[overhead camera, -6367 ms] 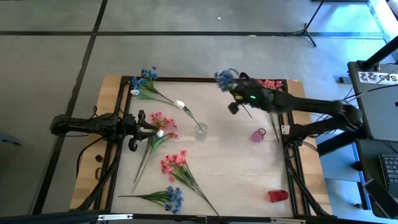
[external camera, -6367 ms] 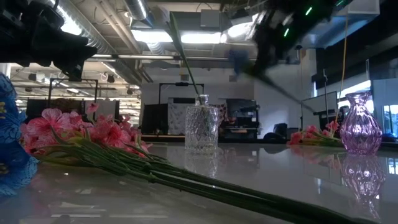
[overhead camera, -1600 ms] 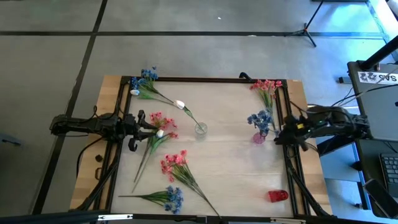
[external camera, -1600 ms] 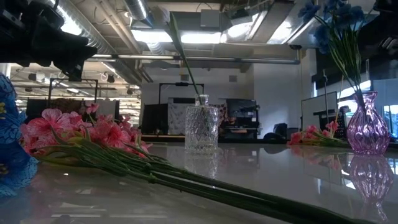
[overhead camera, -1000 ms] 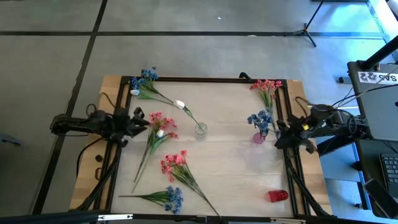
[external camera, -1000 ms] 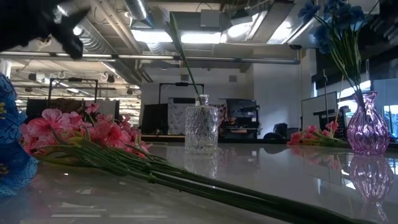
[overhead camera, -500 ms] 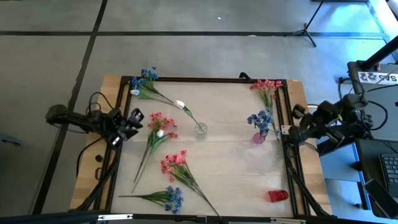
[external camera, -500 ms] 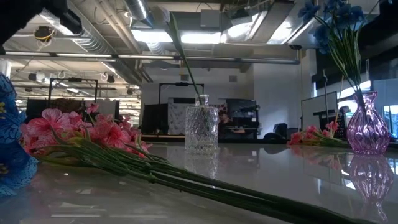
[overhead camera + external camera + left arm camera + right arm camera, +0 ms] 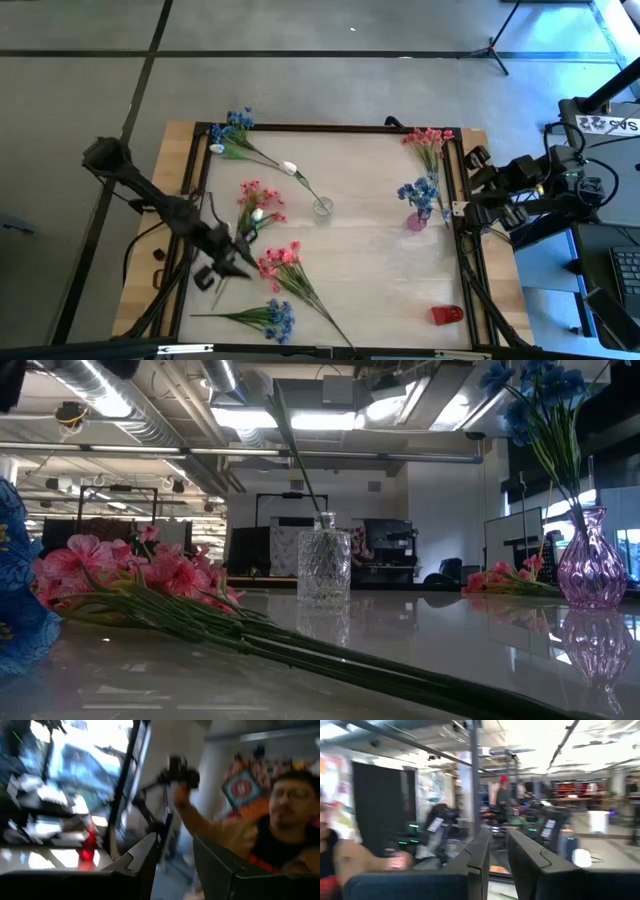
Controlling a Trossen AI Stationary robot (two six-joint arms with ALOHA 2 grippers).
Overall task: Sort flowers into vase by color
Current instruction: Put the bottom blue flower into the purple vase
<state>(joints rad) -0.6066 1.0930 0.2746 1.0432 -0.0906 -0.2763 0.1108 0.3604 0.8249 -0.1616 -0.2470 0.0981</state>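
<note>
Since half a second ago the left arm has swung down the table. Its left gripper [image 9: 175, 842] now hangs, blurred in the overhead view, on the near left of the clear cut-glass vase [image 9: 322, 207], just beside a pink clustered sprig [image 9: 280, 262] lying flat. Its own camera shows the fingers parted with nothing between them. Behind them stands a person with a raised hand [image 9: 181, 794] gripping something dark that I can't make out.

The clear vase holds one white-bud stem [image 9: 291, 169] leaning to the far left. To its right the purple glass vase [image 9: 416, 218] holds a blue clustered sprig [image 9: 418, 190]. Six sprigs lie loose:
- a second pink sprig with a white bud [image 9: 258, 202], just left of the clear vase
- a blue sprig [image 9: 275, 318], near left
- a blue and white pair [image 9: 230, 130], far left
- a third pink sprig [image 9: 430, 138], far right

A small red object [image 9: 447, 314] sits well to the near right, too small to identify.

The right gripper [image 9: 500, 834] waits off the table, right of the purple vase. Its fingers are only a slit apart and empty.

The table-level view shows neither gripper, and cuts off the white bud above its stem [image 9: 295, 445].
</note>
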